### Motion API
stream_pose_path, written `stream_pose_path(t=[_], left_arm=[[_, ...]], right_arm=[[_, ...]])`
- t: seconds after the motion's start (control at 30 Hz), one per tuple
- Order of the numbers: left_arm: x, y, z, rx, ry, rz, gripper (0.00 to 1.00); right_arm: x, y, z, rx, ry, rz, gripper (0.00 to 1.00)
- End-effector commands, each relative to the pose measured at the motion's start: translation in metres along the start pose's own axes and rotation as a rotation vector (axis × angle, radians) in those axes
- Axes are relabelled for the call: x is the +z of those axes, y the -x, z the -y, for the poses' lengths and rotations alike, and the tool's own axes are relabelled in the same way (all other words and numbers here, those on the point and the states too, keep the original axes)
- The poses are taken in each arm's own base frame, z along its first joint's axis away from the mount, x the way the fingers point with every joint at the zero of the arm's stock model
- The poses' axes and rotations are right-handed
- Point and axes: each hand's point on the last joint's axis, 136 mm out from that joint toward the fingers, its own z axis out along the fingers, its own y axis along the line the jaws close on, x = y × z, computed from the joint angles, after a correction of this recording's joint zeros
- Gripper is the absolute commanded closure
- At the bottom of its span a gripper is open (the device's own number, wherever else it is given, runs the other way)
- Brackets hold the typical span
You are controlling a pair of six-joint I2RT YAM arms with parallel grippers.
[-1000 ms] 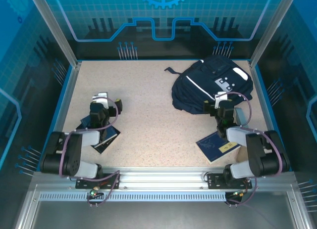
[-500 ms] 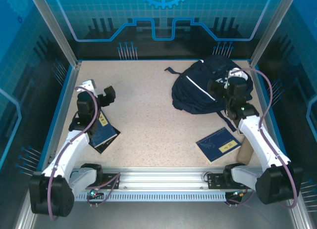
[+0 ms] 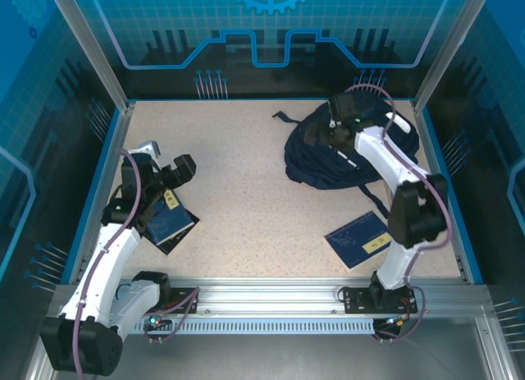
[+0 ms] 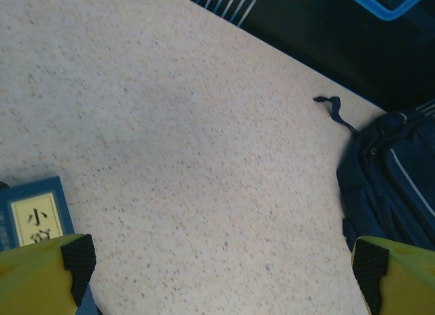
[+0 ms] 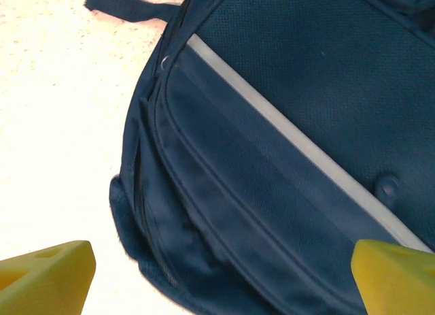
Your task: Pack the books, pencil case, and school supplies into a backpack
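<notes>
My right gripper point(image 3: 316, 137) hangs wide open over the seemingly zipped backpack point(image 3: 320, 168) at the table's point(image 3: 246, 150) far right, so I'd target its zipper point(image 5: 140, 172) first; my left gripper point(image 3: 182, 168), equally wide, hovers above the left book point(image 3: 170, 222).

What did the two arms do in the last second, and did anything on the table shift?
Both arms unfolded. The right arm swung out over the backpack, the right fingers open above it. The left arm lifted over the left book, the left fingers open. Nothing was grasped. Backpack, left book and right book stayed put.
</notes>
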Motion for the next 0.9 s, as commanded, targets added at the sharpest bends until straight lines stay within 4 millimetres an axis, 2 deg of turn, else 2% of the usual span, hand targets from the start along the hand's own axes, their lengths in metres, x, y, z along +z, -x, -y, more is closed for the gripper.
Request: stream_pose_path(t=[0.0,0.07,0.2,0.33,0.4,0.57,0.73,0.87], left_arm=[[-0.005,-0.007,0.011,-0.014,-0.061,-0.050,0.01],[-0.005,-0.009,0.012,-0.011,-0.071,-0.056,0.01],[-0.003,-0.012,0.015,-0.005,-0.086,-0.073,0.01],[0.003,-0.016,0.015,-0.013,-0.092,-0.097,0.01],[0.005,-0.019,0.016,-0.020,-0.093,-0.109,0.01],[0.007,-0.022,0.012,-0.031,-0.083,-0.117,0.01],[0.007,-0.022,0.005,-0.047,-0.055,-0.092,0.01],[0.007,-0.023,0.010,-0.058,-0.085,-0.097,0.01]], right_arm=[[0.026,0.014,-0.001,0.042,-0.030,-0.053,0.02],[0.047,0.023,-0.004,0.047,-0.030,-0.080,0.03],[0.081,0.026,-0.011,0.049,-0.003,-0.128,0.03],[0.118,0.012,-0.023,0.022,0.043,-0.200,0.04],[0.130,0.003,-0.035,-0.007,0.095,-0.237,0.07],[0.140,-0.038,-0.100,-0.110,0.290,-0.334,0.08],[0.127,-0.084,-0.178,-0.140,0.491,-0.432,0.09],[0.111,-0.116,-0.222,-0.207,0.557,-0.471,0.09]])
